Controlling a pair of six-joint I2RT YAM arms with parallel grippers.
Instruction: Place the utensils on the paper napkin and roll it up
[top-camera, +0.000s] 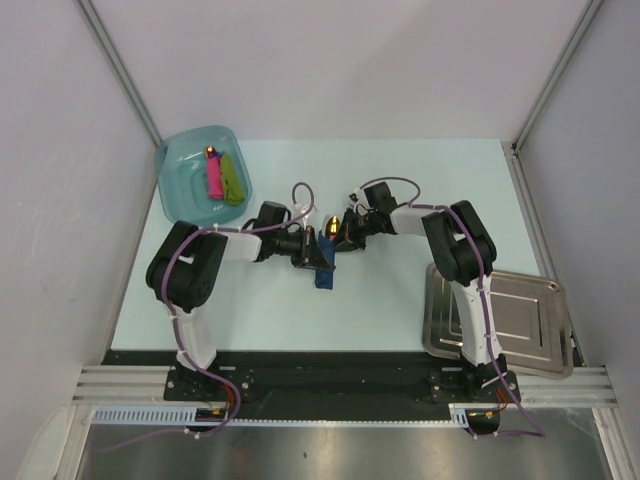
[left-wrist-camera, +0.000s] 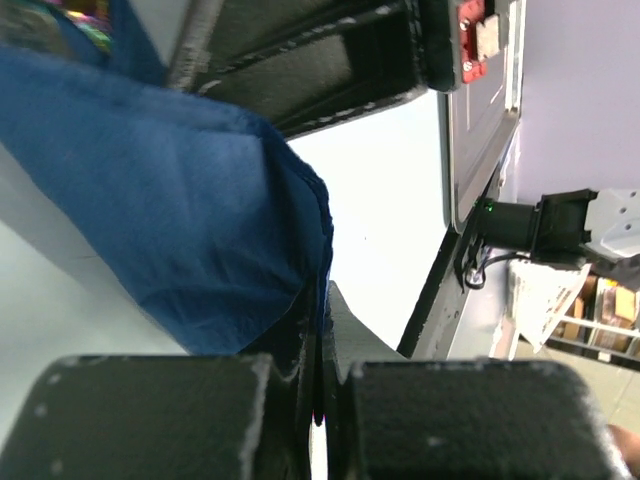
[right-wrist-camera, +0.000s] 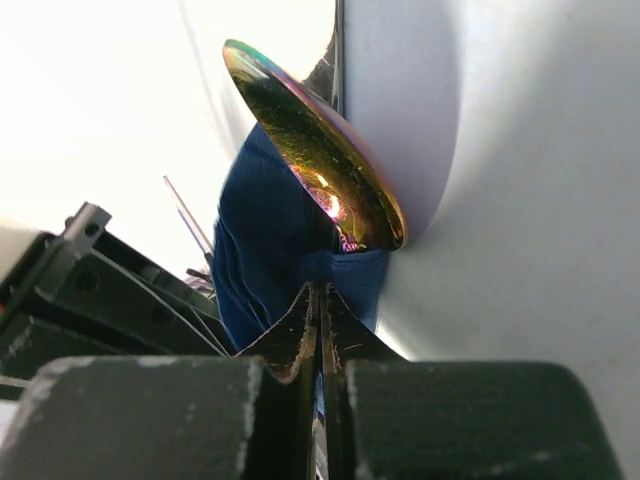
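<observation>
The dark navy paper napkin (top-camera: 323, 272) hangs bunched between both grippers at the table's middle. My left gripper (top-camera: 312, 250) is shut on its edge; in the left wrist view the blue sheet (left-wrist-camera: 180, 200) runs into the closed jaws of the left gripper (left-wrist-camera: 322, 300). My right gripper (top-camera: 338, 238) comes in from the right, and in the right wrist view the right gripper (right-wrist-camera: 320, 300) is shut on a fold of the napkin (right-wrist-camera: 260, 260). A shiny orange-gold utensil (right-wrist-camera: 320, 150) sticks up out of the napkin, its lower part wrapped and hidden. The same utensil (top-camera: 331, 228) glints between the grippers.
A pale teal tub (top-camera: 180, 190) at the back left holds a rolled pink napkin (top-camera: 213, 176), a rolled lime-green napkin (top-camera: 232, 178) and a small orange-gold piece (top-camera: 211, 152). A steel tray (top-camera: 520, 320) lies at the front right, beside the right arm's base.
</observation>
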